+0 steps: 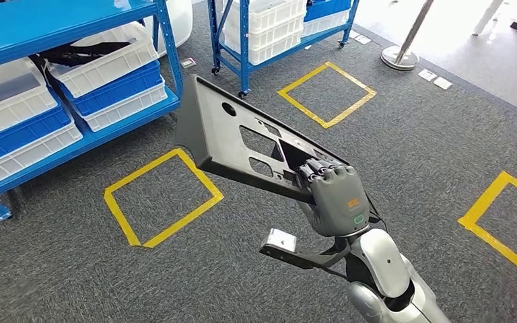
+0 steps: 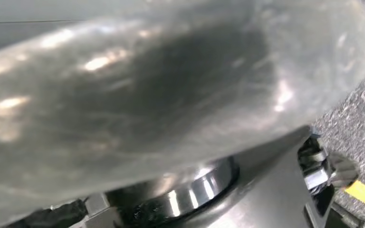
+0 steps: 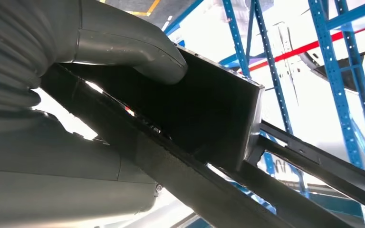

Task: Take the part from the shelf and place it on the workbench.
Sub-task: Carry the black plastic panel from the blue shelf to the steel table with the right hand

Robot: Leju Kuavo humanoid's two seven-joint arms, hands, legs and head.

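Observation:
A long dark grey panel part [image 1: 232, 138] with several cut-outs is held up over the carpet, tilted, its far end toward the blue shelf [image 1: 74, 145]. My right hand [image 1: 336, 198] grips its near end, fingers curled through a cut-out. In the right wrist view the grey thumb [image 3: 138, 47] presses on the part's black body [image 3: 204, 114]. The left wrist view is blurred and close against shiny grey metal, and the left hand cannot be made out.
The blue shelf at the left holds white and blue bins [image 1: 108, 74]. A second blue rack [image 1: 269, 30] with white bins stands behind. Yellow tape squares [image 1: 161, 198] mark the grey carpet. A post with a round metal base [image 1: 399, 57] stands at the far right.

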